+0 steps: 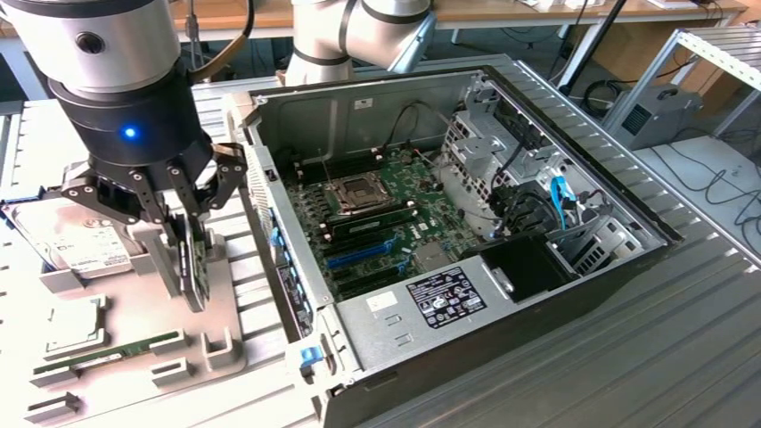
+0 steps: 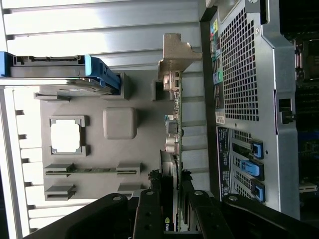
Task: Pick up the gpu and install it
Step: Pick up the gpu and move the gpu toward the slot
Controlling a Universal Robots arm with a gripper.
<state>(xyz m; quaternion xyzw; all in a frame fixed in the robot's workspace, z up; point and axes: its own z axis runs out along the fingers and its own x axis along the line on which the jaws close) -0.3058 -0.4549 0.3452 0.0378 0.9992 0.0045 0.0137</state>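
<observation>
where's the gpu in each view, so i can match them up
Exterior view: the gpu hangs edge-on in the gripper, over the grey tray, on the exterior view's left of the case.
Wrist view: the gpu runs edge-on between the tray and the case.
Shared landmark: the case.

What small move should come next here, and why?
Probably a short straight lift. The gripper has its jaws closed on the upright gpu, low over the grey tray beside the open case; rising first should clear the tray's holders.
</observation>
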